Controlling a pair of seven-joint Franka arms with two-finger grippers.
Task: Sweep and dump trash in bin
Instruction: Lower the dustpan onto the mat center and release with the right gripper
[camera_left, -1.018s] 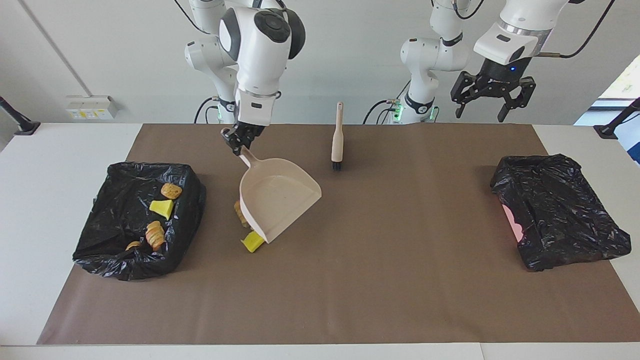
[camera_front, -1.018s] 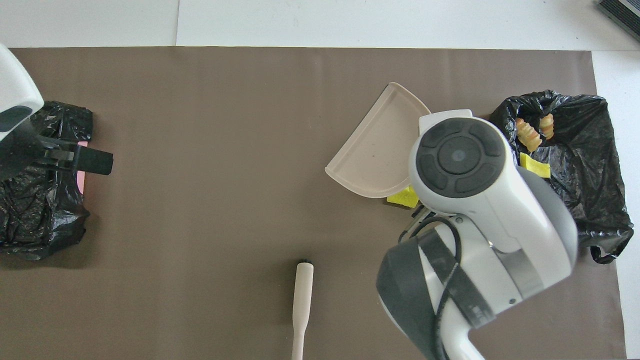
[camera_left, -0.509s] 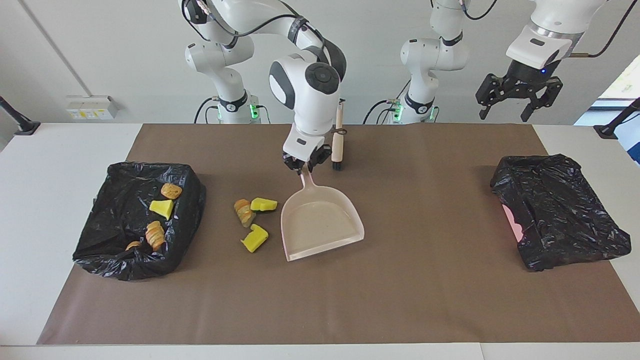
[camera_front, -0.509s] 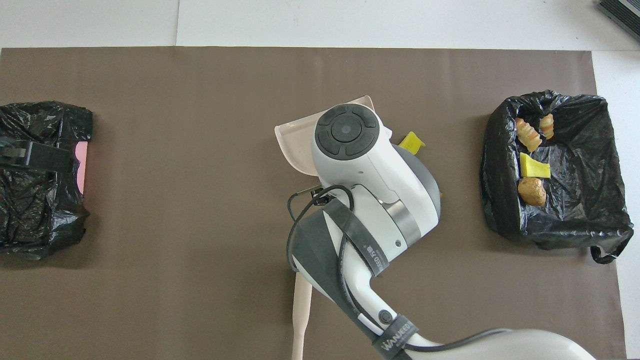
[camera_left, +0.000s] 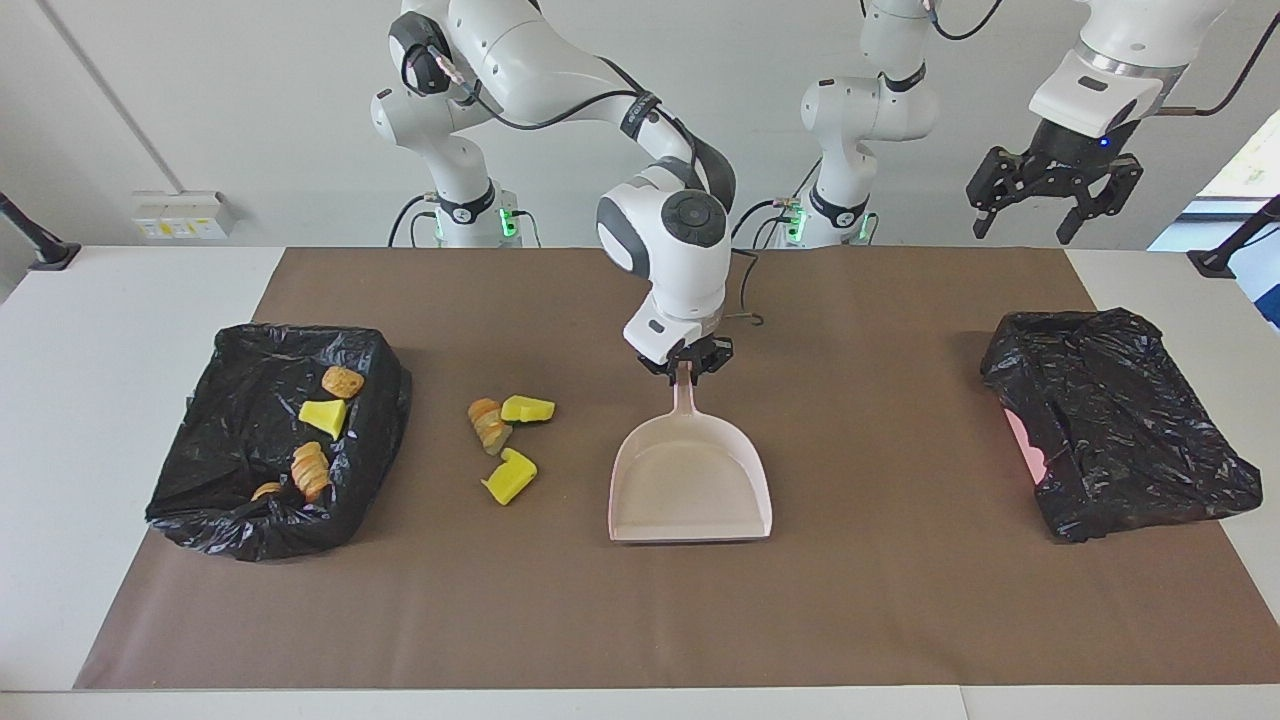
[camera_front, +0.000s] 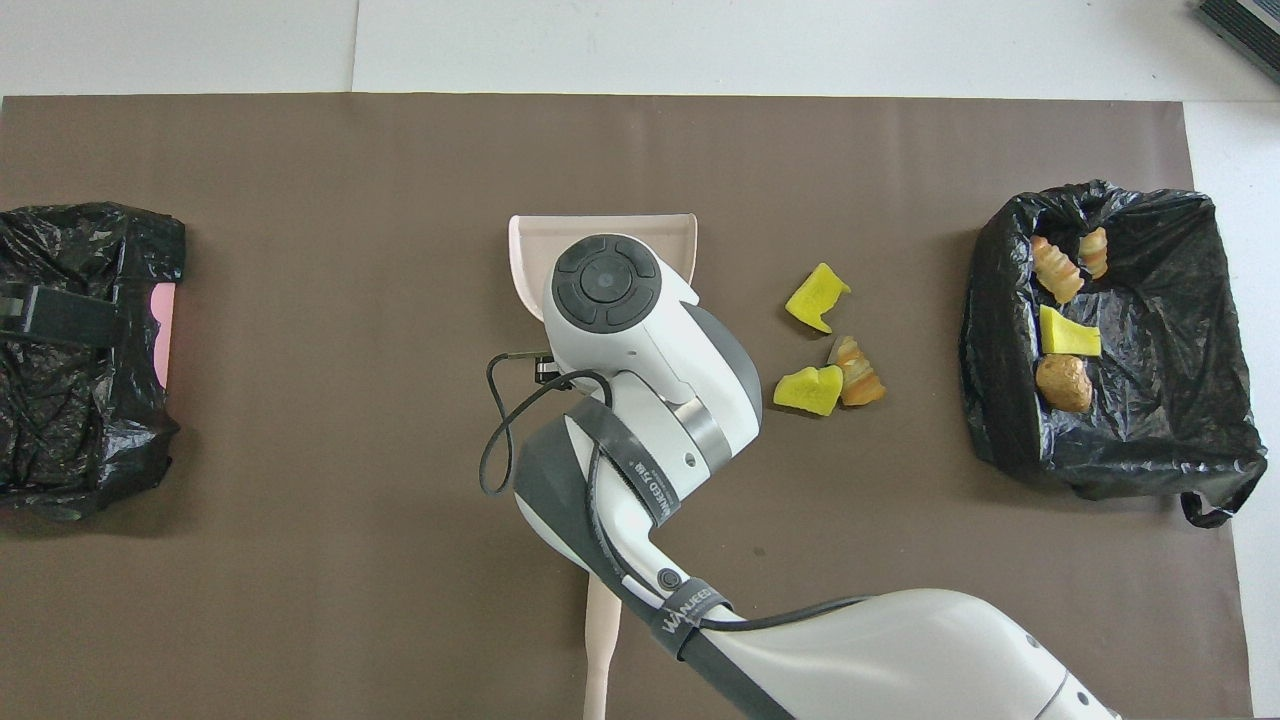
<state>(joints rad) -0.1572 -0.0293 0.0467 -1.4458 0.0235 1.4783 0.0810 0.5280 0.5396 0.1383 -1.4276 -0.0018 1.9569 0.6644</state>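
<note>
Brown paper covers the worktop (camera_left: 640, 620); my right fingers (camera_left: 684, 366) pinch the pale pink plastic dustpan's (camera_left: 690, 485) handle, left fingers (camera_left: 1052, 190) spread above.

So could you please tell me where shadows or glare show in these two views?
Facing view: soft shadow under the dustpan; bright window glare at the edge near the left gripper. Overhead view: the right arm hides part of the dustpan; bin liner glints.
</note>
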